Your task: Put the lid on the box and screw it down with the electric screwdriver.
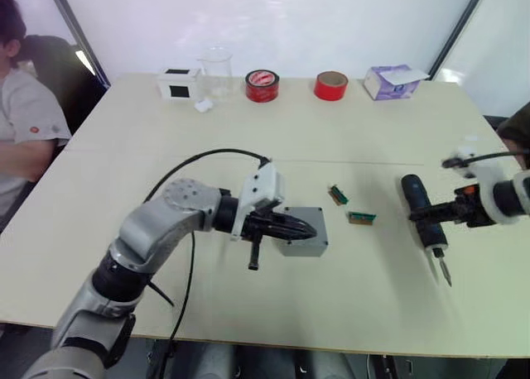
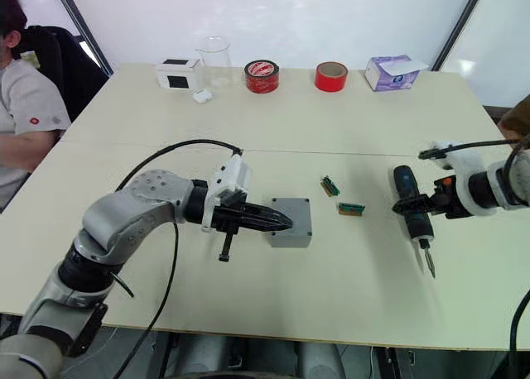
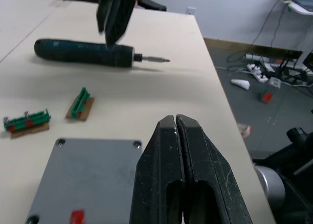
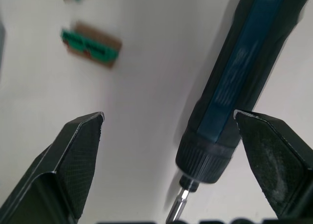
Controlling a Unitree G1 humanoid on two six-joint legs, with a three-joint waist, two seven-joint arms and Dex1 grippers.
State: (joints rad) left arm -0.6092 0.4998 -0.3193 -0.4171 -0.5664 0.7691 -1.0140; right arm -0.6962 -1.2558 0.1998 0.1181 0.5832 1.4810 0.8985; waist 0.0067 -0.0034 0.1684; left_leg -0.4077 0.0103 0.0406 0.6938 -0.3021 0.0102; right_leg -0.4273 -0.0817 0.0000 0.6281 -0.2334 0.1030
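The grey lid (image 3: 88,175), with its red spot and corner screw holes, lies on top of the box (image 2: 290,240) near the table's front middle. My left gripper (image 1: 308,228) is shut and empty, with its tips just over the lid's near side. To the right, the dark blue electric screwdriver (image 1: 421,213) lies on the table with its bit pointing toward the front edge. My right gripper (image 4: 168,116) is open and straddles the screwdriver's front end. The screwdriver body sits close to one finger, and neither finger visibly presses on it.
Two small green connector pieces (image 1: 337,194) (image 1: 361,218) lie between the box and the screwdriver. Along the back stand a white box (image 1: 178,83), a clear beaker (image 1: 217,73), two red tape rolls (image 1: 262,86) (image 1: 330,86) and a purple tissue box (image 1: 391,81). A person (image 1: 25,122) sits at the left.
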